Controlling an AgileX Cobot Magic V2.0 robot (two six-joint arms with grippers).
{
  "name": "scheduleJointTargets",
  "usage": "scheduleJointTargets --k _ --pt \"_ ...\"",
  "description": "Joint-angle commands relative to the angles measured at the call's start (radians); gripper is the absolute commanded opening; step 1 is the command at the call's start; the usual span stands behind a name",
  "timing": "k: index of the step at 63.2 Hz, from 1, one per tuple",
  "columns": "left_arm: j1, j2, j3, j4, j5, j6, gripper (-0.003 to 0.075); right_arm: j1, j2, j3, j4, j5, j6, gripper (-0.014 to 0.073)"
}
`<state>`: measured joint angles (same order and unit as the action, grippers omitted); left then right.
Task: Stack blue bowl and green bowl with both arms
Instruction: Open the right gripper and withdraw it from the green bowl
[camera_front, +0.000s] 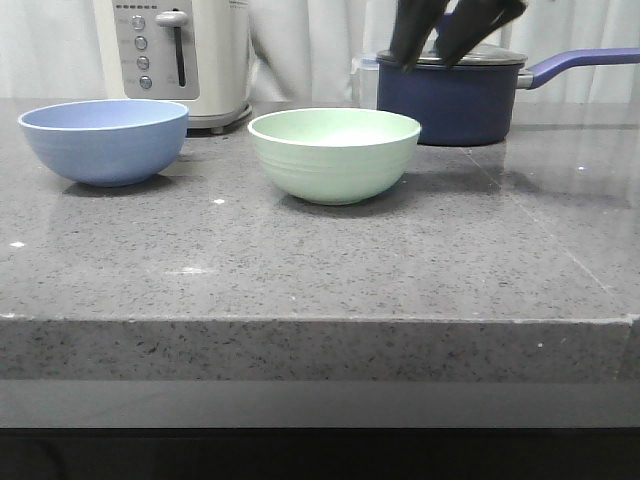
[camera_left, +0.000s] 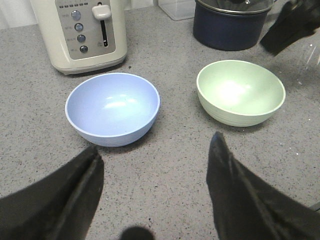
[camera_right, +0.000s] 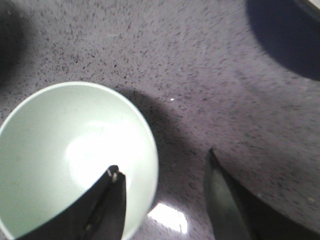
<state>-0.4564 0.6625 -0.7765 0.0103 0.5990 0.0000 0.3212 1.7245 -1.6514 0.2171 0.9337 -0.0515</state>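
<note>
The left gripper (camera_left: 155, 165) hangs spread wide and empty, the blue bowl (camera_left: 112, 108) just beyond its fingers. Farther on, the right gripper (camera_right: 162, 185), also spread and empty, straddles the green bowl's (camera_right: 60, 150) right rim from above.

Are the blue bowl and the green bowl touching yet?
Apart. The left wrist view shows bare countertop between the blue bowl and the green bowl; the front view shows the same gap.
</note>
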Motion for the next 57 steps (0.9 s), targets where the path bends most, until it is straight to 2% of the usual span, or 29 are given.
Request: scheduleJointTargets --k 1,15,23,43,50,57 --pt "-0.009 0.005 -0.031 -0.003 -0.074 0.000 0.0438 -0.027 -0.117 0.025 0.001 -0.049 -0.023 0.0386" --pt "-0.009 0.005 -0.031 -0.003 -0.074 0.000 0.0438 -0.091 -0.258 0.247 0.008 -0.136 -0.048 0.0386" --pt "-0.009 0.005 -0.031 -0.003 -0.074 0.000 0.0438 -0.121 -0.303 0.364 0.057 -0.201 -0.080 0.0385" --pt "-0.009 0.005 -0.031 -0.010 -0.074 0.000 0.0438 -0.127 -0.302 0.541 0.348 -0.347 -0.432 0.0375" --pt "-0.009 0.005 -0.031 -0.010 -0.074 0.000 0.0438 -0.117 -0.285 0.554 0.406 -0.366 -0.520 0.0248" --pt "-0.009 0.005 -0.031 -0.010 -0.074 0.000 0.0438 -0.093 -0.262 0.554 0.433 -0.377 -0.559 0.0059"
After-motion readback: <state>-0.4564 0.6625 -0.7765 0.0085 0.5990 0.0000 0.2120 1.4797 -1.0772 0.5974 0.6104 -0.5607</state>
